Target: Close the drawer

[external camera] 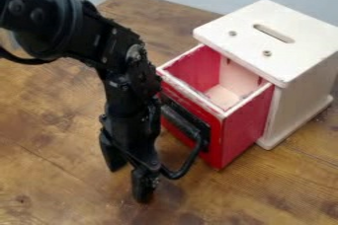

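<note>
**Drawer not yet closed**

The red drawer (215,111) stands pulled out of its cream casing (284,61) near the table's (53,160) right edge. The fingers (141,182) hang spread and empty beside its handle (185,148); pushing remains.

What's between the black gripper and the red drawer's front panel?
Only the drawer's own black loop handle; the gripper hangs beside it. Camera view.
</note>
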`<state>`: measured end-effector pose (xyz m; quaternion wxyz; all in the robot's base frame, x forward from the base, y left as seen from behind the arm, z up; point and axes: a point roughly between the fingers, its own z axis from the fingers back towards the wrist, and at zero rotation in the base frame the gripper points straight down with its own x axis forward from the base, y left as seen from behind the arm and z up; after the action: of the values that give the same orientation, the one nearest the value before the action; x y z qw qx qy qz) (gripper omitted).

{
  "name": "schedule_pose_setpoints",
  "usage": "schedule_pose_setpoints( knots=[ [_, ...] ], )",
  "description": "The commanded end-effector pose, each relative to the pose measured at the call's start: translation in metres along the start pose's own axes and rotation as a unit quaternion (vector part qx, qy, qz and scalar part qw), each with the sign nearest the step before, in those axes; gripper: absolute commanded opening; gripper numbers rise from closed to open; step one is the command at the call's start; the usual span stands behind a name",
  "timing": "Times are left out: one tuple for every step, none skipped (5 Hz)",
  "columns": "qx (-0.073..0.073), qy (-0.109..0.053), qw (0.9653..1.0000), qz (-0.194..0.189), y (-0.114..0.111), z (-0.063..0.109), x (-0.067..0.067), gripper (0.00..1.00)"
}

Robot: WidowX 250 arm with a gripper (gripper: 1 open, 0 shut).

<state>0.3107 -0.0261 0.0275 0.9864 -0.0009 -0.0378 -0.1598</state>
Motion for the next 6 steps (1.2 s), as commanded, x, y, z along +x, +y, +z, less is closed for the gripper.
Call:
schedule_pose_setpoints(
  knots=[
    [0.017, -0.148, 0.9887, 0.014, 0.010, 0.047, 0.074, 1.00],
    [0.014, -0.157, 0.9873, 0.014, 0.012, 0.050, 0.081, 1.00],
    [-0.025, -0.064, 0.9974, 0.024, 0.016, 0.044, 0.087, 1.00],
    [-0.004, -0.045, 0.9989, 0.017, 0.017, 0.040, 0.098, 1.00],
    [0.010, -0.057, 0.9982, 0.014, 0.016, 0.037, 0.100, 0.00],
    [0.010, -0.067, 0.9975, 0.016, 0.015, 0.037, 0.099, 0.00]
  ],
)
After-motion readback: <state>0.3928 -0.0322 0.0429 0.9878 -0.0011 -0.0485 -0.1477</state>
